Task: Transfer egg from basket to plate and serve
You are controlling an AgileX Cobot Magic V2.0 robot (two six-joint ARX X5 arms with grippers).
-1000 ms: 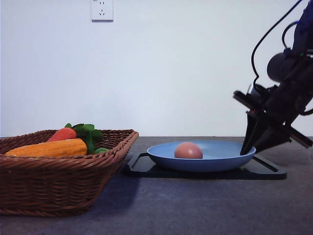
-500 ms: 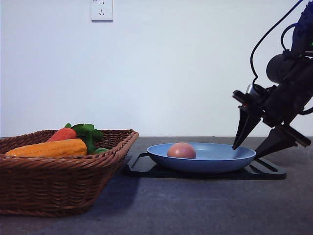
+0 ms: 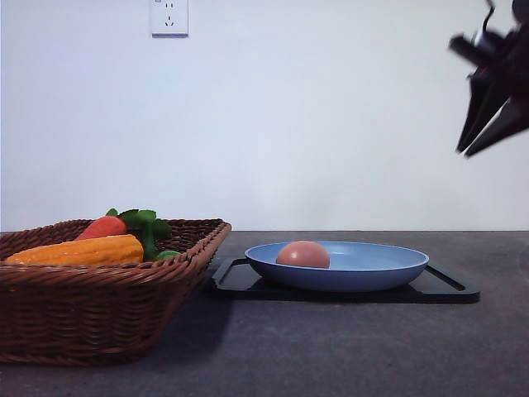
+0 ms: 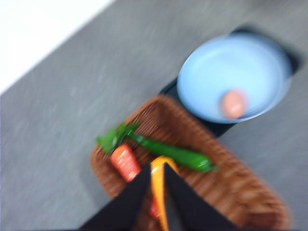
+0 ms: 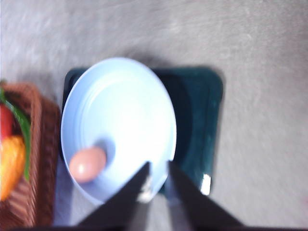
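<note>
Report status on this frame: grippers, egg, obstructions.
Right gripper raised beside the plate, jaws slightly apart, empty. Left gripper above the wicker basket, empty. Pinkish-brown egg rests in round light-blue plate on black tray. Nothing obstructing.

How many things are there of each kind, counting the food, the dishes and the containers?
Egg: 1
Carrot: 1
Corn cob: 1
Green pepper: 1
Plate: 1
Black tray: 1
Basket: 1
Total: 7
</note>
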